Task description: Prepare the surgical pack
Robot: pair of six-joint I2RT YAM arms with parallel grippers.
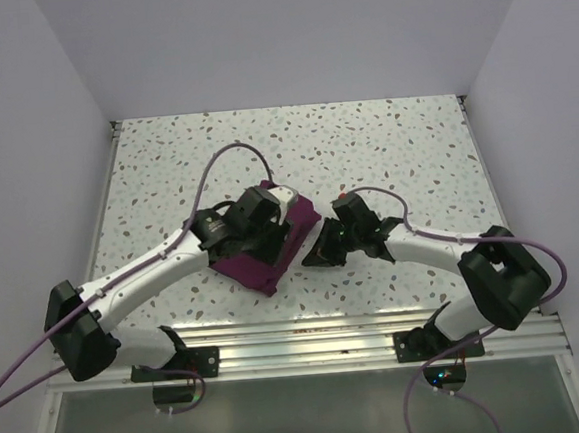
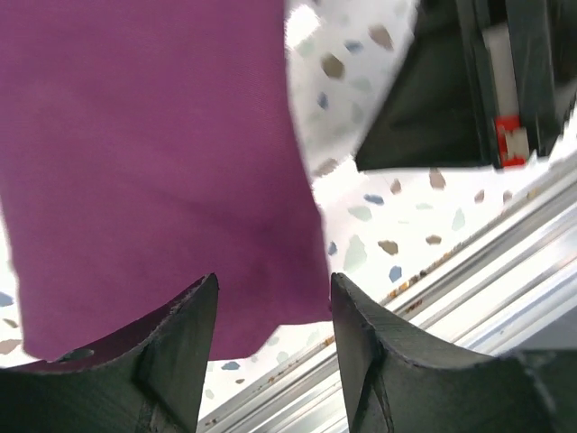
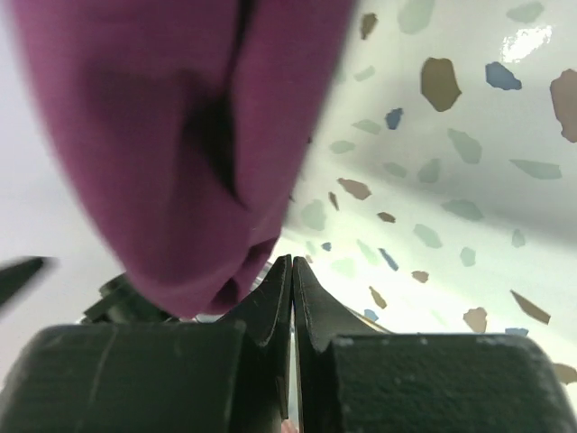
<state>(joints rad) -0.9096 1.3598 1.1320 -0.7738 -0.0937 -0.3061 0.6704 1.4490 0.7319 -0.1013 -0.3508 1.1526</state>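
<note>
The surgical pack is a folded maroon bundle [image 1: 271,266] lying on the speckled table between the two arms. Tray, scissors, tweezers and gauze are hidden. My left gripper [image 1: 274,240] hovers over the bundle, open and empty. In the left wrist view the maroon cloth [image 2: 153,162] fills the left side, and my left gripper [image 2: 273,284] stands above its near right corner. My right gripper [image 1: 311,257] is shut, its tips at the bundle's right edge. In the right wrist view the cloth [image 3: 180,135] bulges just left of the right gripper's closed tips [image 3: 291,262], with nothing between them.
An aluminium rail [image 1: 358,326] runs along the table's near edge and also shows in the left wrist view [image 2: 469,262]. The right arm's black gripper body [image 2: 433,99] sits close to the right of the bundle. White walls bound the table on three sides.
</note>
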